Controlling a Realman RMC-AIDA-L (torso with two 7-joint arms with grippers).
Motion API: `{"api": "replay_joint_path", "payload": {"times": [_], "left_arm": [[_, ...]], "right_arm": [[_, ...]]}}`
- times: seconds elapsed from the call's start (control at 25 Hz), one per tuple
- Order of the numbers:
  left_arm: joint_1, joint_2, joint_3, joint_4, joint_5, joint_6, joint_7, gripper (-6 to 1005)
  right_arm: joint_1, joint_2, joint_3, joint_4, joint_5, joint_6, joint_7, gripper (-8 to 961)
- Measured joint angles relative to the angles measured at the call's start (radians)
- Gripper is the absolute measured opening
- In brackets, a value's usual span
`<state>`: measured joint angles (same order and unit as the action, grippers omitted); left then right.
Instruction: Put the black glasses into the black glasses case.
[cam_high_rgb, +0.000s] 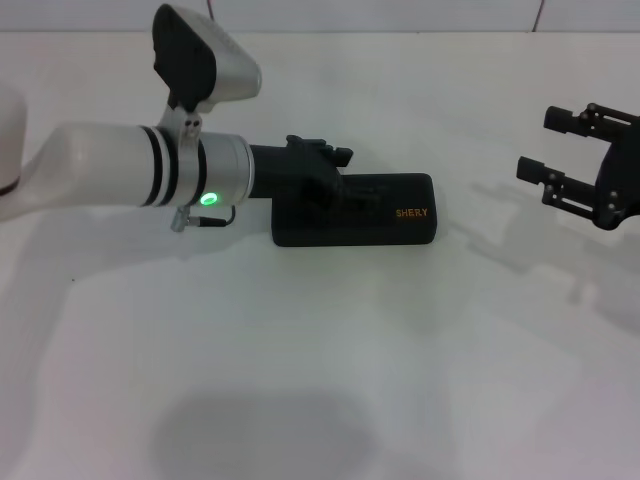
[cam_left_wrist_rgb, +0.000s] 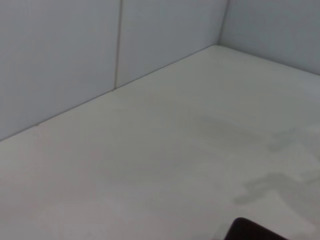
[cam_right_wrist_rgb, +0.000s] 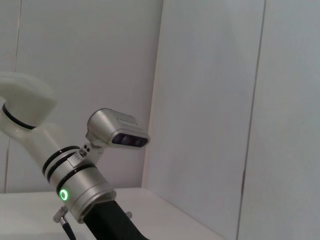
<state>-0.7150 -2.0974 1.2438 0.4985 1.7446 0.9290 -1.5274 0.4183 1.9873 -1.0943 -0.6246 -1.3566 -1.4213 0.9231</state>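
Observation:
The black glasses case lies in the middle of the white table, lid down, with its orange lettering facing me. My left gripper rests over the left half of the lid, black against black. The black glasses are out of view. A dark corner of the case shows in the left wrist view. My right gripper hovers open and empty to the right of the case, well apart from it.
The white table stretches in front of the case, and pale wall panels stand behind it. The left arm with its green light shows in the right wrist view.

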Motion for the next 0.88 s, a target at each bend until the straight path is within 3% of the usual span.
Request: {"api": "replay_joint_path", "payload": {"times": [0.24,0.36,0.48,0.6,0.72,0.88], "left_arm": [[0.066,0.003,0.020,0.018,-0.204,0.072,0.170,772],[0.131,0.018,0.012,0.064,-0.326,0.268,0.293,772],[0.224,0.059,0.010,0.150,-0.357,0.536,0.395,772],[0.291,0.090,-0.011,0.189,-0.367,0.684,0.454,772],[0.334,0.102,-0.068,0.191,-0.359,0.806,0.501,772],[0.393,0.110,-0.093,0.185,-0.349,0.886,0.563,772]], "right_arm": [[0.008,0.002,-0.007,-0.002,-0.010,-0.013,0.000,600],[0.019,0.004,-0.012,-0.002,-0.011,-0.067,0.007,600],[0.033,0.010,-0.017,0.002,-0.012,-0.125,0.012,601],[0.050,0.021,-0.057,0.002,-0.012,-0.157,0.010,641],[0.088,0.027,-0.127,0.013,-0.012,-0.163,0.010,681],[0.170,0.037,-0.192,0.087,-0.010,-0.151,-0.002,855]]}}
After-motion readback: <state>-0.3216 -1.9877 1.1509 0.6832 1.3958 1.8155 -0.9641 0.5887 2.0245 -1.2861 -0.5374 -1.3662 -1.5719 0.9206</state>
